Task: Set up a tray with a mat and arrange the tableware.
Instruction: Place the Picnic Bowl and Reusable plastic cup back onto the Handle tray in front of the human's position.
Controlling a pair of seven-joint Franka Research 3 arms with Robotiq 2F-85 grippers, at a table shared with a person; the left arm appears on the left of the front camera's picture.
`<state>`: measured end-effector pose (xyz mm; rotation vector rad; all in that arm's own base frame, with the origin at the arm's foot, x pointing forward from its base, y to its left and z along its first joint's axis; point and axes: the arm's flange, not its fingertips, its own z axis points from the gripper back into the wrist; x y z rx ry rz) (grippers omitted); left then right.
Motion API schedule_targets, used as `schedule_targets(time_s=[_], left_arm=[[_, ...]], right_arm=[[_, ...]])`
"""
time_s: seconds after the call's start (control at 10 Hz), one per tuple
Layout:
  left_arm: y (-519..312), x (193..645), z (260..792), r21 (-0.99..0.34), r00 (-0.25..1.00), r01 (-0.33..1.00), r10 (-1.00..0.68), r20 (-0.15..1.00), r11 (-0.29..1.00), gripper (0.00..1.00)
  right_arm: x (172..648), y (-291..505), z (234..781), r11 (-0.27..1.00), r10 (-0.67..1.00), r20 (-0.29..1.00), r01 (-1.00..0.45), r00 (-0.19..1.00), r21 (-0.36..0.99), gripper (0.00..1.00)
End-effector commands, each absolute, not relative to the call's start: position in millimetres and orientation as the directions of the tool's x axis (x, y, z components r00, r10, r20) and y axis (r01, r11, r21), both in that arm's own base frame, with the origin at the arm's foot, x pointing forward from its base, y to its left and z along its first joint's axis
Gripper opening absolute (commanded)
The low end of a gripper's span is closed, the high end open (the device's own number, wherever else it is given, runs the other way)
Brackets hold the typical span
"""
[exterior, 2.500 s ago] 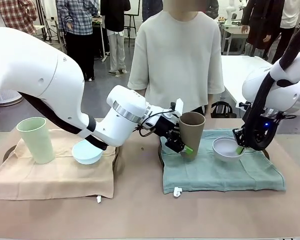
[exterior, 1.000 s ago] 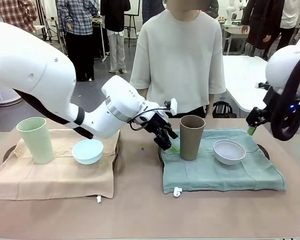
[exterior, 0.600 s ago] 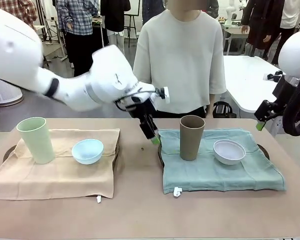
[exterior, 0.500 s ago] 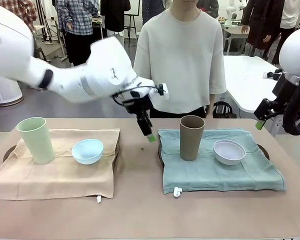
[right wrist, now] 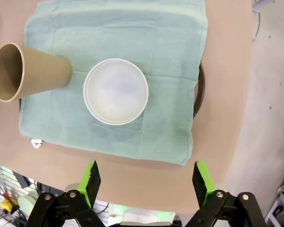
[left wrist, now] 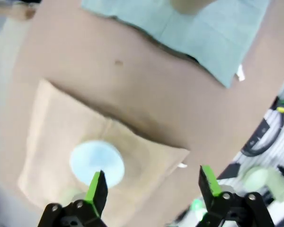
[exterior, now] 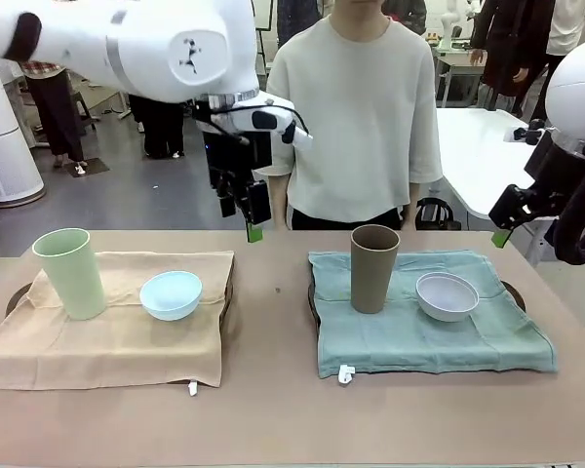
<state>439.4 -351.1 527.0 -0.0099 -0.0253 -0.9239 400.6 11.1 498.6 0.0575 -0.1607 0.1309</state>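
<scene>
— Both grippers have lifted away from the tan-brown cup (exterior: 373,267)?
— Yes. Left gripper (exterior: 252,216) hangs up-left of it, right gripper (exterior: 502,226) off to its right; both wide open, empty.
— White bowl (exterior: 447,294)?
— Just right of that cup.

Bright, even indoor light; left wrist view blurred, others sharp.
</scene>
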Motion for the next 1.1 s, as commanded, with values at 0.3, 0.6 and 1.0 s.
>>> schedule_targets(time_s=[0.3, 0.6, 1.0], left_arm=[[-348, 436, 538, 0.021, 0.684, 0.729, -0.729, 0.023, 0.685, 1.0], [-348, 436, 538, 0.021, 0.684, 0.729, -0.729, 0.023, 0.685, 1.0], [-348, 436, 538, 0.021, 0.684, 0.729, -0.729, 0.023, 0.685, 1.0]], right_arm=[[401, 11, 497, 0.99, 0.123, 0.159, -0.132, 0.98, 0.048, 1.0], [401, 11, 497, 0.99, 0.123, 0.159, -0.132, 0.98, 0.048, 1.0], [401, 11, 497, 0.99, 0.123, 0.159, -0.132, 0.98, 0.048, 1.0]])
